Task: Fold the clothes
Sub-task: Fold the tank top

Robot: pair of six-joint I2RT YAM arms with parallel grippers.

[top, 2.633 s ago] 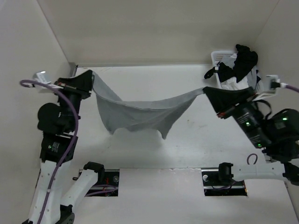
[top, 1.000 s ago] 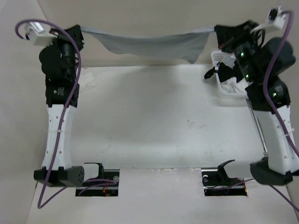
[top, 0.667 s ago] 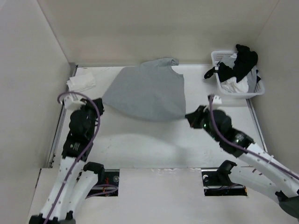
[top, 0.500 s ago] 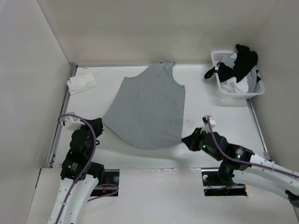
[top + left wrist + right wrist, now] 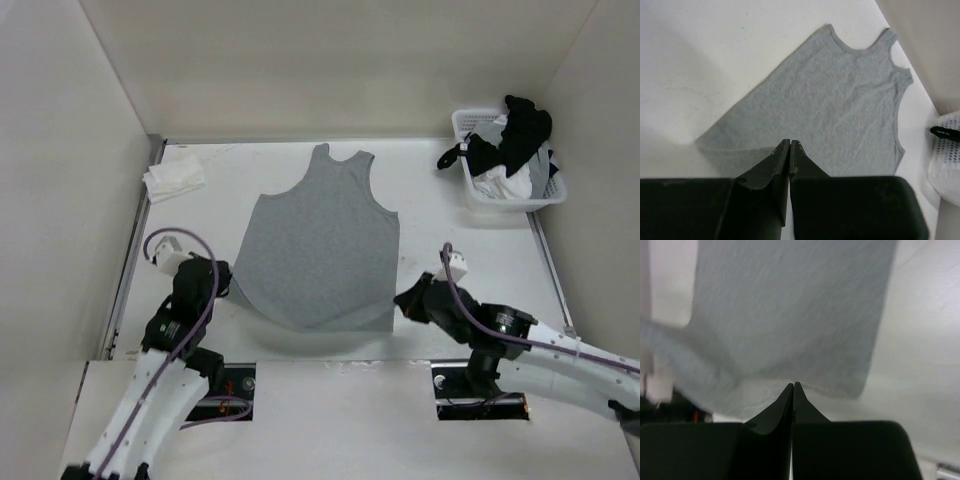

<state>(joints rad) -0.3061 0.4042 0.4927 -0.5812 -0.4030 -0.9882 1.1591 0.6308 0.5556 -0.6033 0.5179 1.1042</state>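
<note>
We see the grey sleeveless top (image 5: 320, 240) spread mid-table (image 5: 450, 215) with its hem end held up off the table, neckline toward 12 o'clock. The left gripper (image 5: 224, 278) pinches its hem corner at 8 o'clock, jaws pressed tight. The right gripper (image 5: 402, 300) likewise pinches the 4 o'clock corner.

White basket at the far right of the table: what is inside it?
The basket holds a pile of laundry. Black pieces lie on top and spill over the rim, with white and grey ones beneath. The basket's bottom and anything lower in the pile are covered.
</note>
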